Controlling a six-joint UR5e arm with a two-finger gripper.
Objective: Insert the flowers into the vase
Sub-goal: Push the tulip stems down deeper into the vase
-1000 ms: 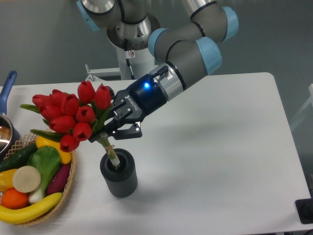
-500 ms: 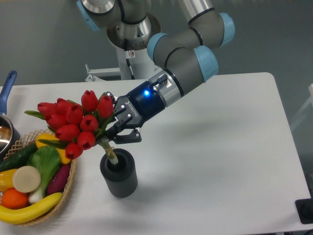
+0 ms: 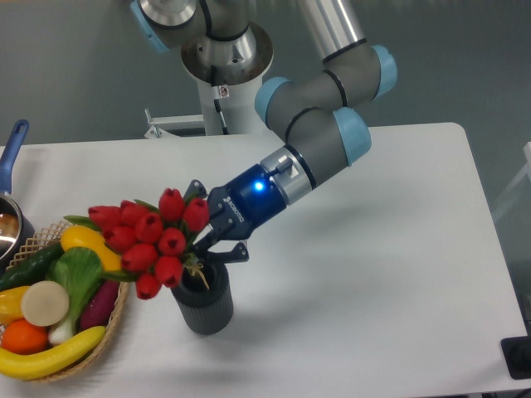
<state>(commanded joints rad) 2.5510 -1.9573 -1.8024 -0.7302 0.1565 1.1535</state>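
Most of your job looks done. The bunch of red tulip flowers with green leaves (image 3: 153, 240) has its short stems down in the round mouth of the small dark grey ribbed vase (image 3: 202, 300). The red buds lean out to the side, toward the woven wicker basket of fruit and vegetables (image 3: 120, 311), so the bunch is tilted and not standing straight.

What is left for you, I think, is to lower the bunch further in, then let go and lift away without tipping the vase, which stands on the white surface (image 3: 373, 274) just beside the basket.

Your black two-finger hand (image 3: 214, 246) sits right above the vase mouth. Its fingers look pinched on the stems just under the buds, though leaves hide part of the grip.
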